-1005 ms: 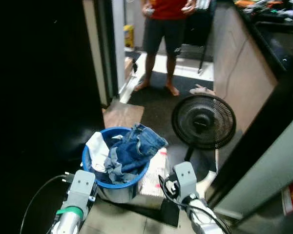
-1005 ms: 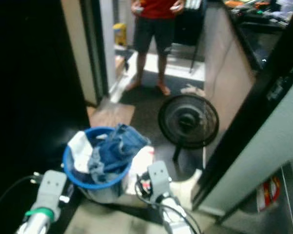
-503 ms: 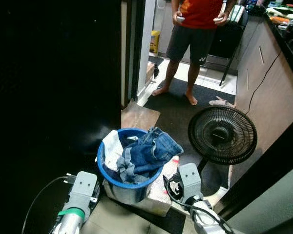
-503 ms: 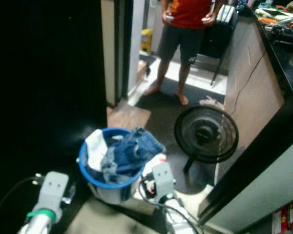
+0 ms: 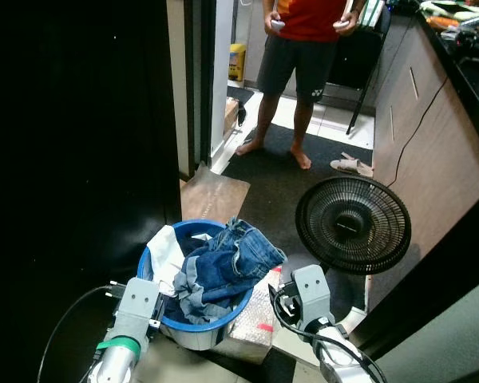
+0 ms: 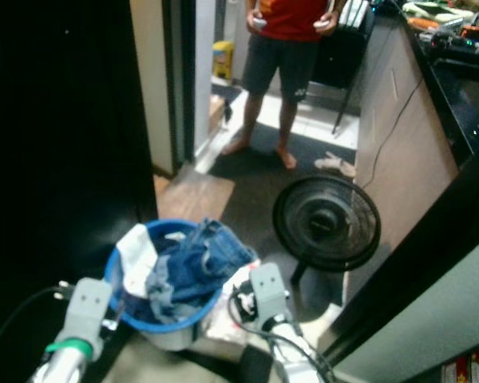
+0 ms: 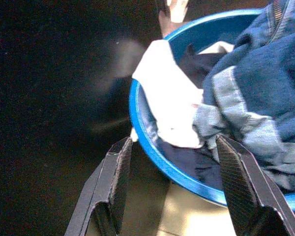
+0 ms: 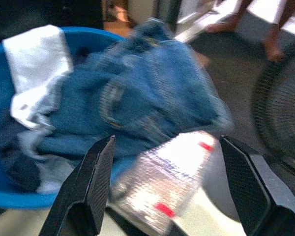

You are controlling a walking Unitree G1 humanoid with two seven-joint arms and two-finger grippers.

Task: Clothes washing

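A blue laundry basket (image 5: 152, 259) stands on the floor just in front of me, heaped with blue jeans (image 5: 227, 263) and a white cloth (image 5: 166, 251). The jeans spill over its right rim. My left gripper (image 7: 171, 182) is open, its fingers (image 7: 115, 184) straddling the basket's near rim by the white cloth (image 7: 169, 103). My right gripper (image 8: 167, 184) is open too, hovering to the right of the jeans (image 8: 147, 98), by a silver foil packet (image 8: 167, 169) beside the basket. Both wrists (image 5: 136, 303) (image 5: 310, 295) show low in the eye views.
A black floor fan (image 5: 351, 225) stands to the right of the basket. A person (image 5: 303, 48) in red shirt and dark shorts stands barefoot in the doorway ahead. Dark wall on the left, a wooden counter (image 5: 431, 136) on the right. Slippers (image 5: 351, 166) lie on the dark mat.
The camera has swung about, so the whole scene shifted. The basket now sits slightly lower and further left in view. Both grippers keep their places near it.
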